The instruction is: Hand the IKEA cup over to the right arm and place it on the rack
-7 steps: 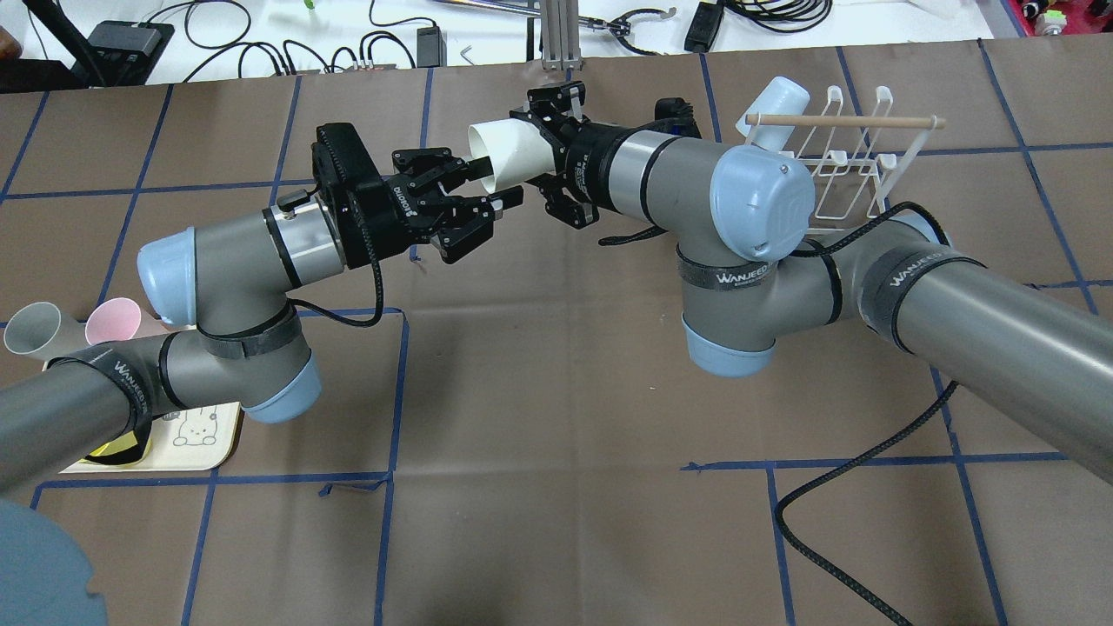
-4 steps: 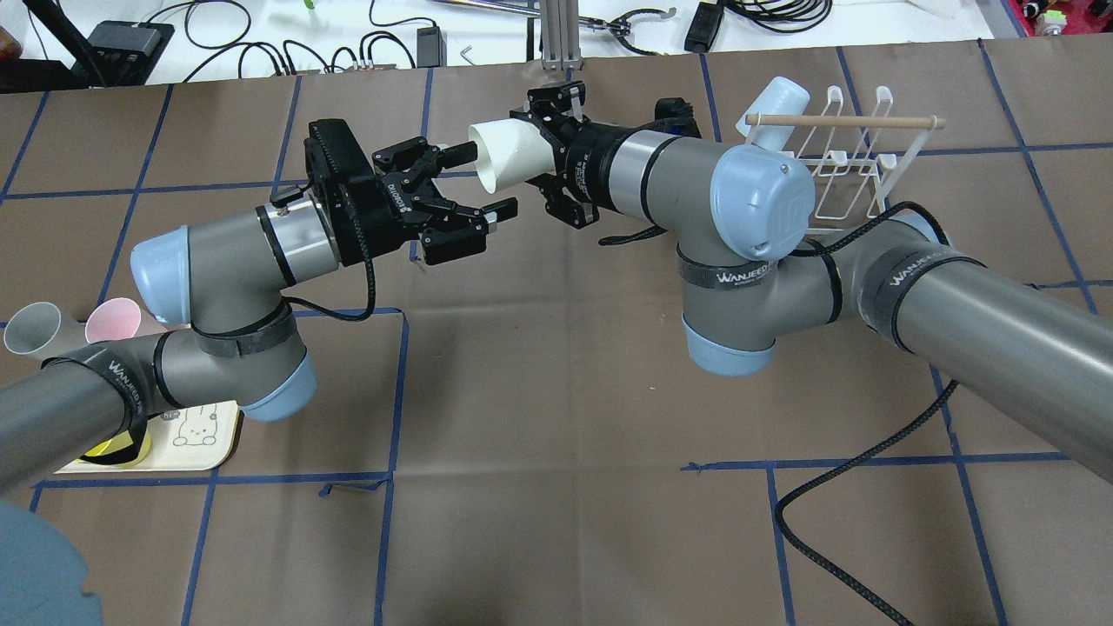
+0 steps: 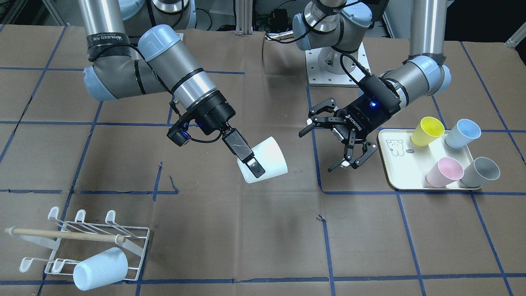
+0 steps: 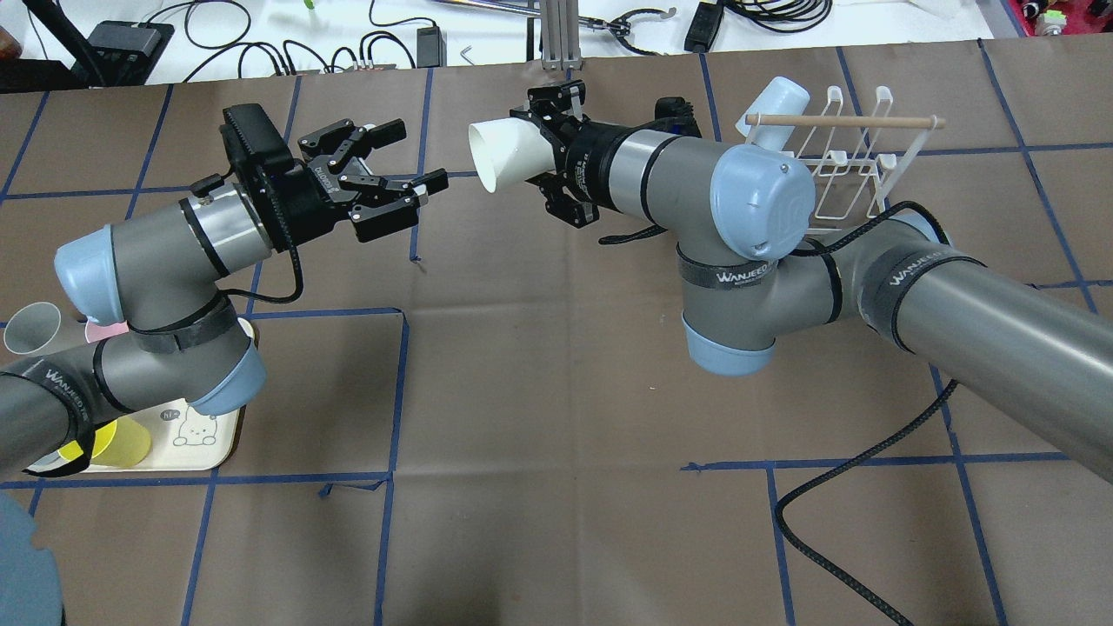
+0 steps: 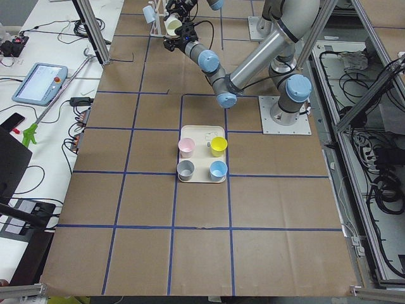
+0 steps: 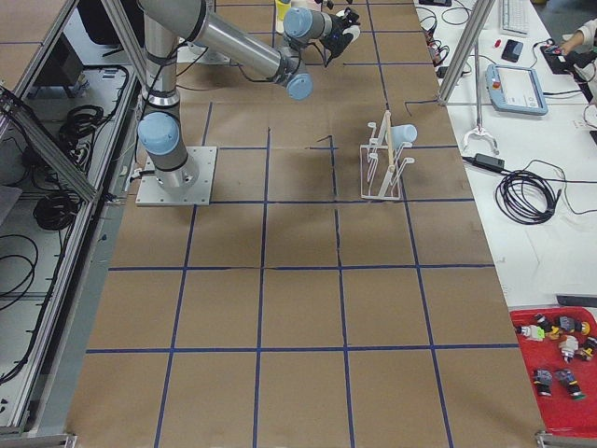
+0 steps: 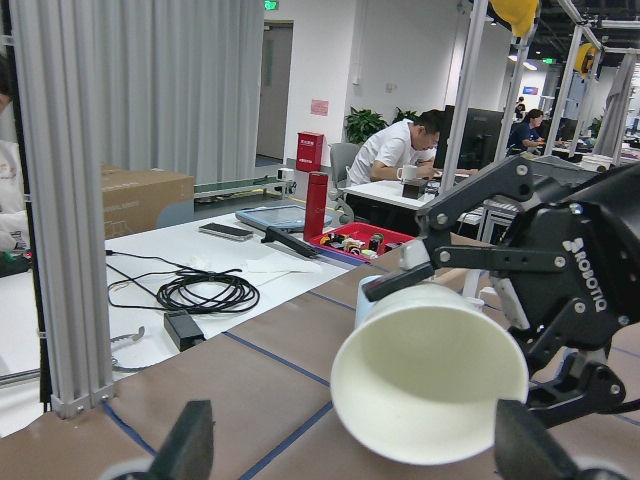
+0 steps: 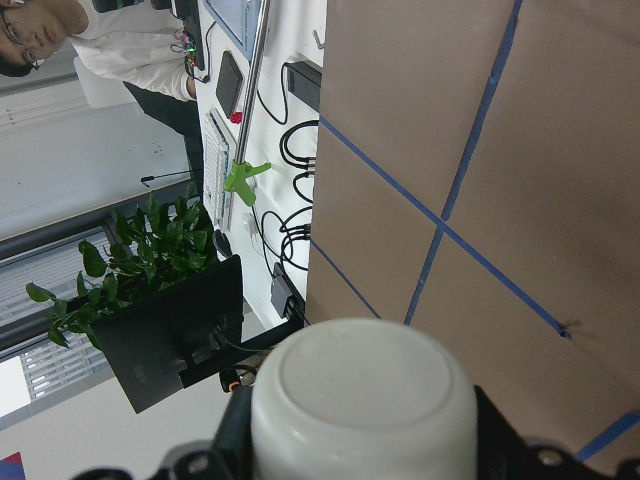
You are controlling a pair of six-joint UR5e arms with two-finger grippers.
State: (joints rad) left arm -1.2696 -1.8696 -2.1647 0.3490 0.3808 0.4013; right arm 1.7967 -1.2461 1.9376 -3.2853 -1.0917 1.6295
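Matt white plastic cup (image 3: 271, 158), white wire rack (image 3: 111, 216) w/ wooden dowel (image 3: 65, 234), brown paper over table (image 3: 246, 246)

Brown worktop (image 4: 556, 539) gridded in blue tape (image 4: 396, 391); beyond it a white desk (image 4: 496, 30) strewn with black cables (image 7: 210, 290); grey curtains (image 7: 150, 90) hang behind.

A cream tray (image 3: 411, 168) lies on the brown-papered bench (image 3: 263, 246), which is gridded with blue tape lines (image 3: 357, 192). Four cups stand in the tray, mouths up: yellow cup (image 3: 427, 131), blue cup (image 3: 462, 133), pink cup (image 3: 444, 172) and grey cup (image 3: 480, 172). Beyond the paper lie a teach pendant (image 5: 39, 82), a coiled black cable (image 6: 527, 196) and a red tray of small parts (image 6: 558, 359).
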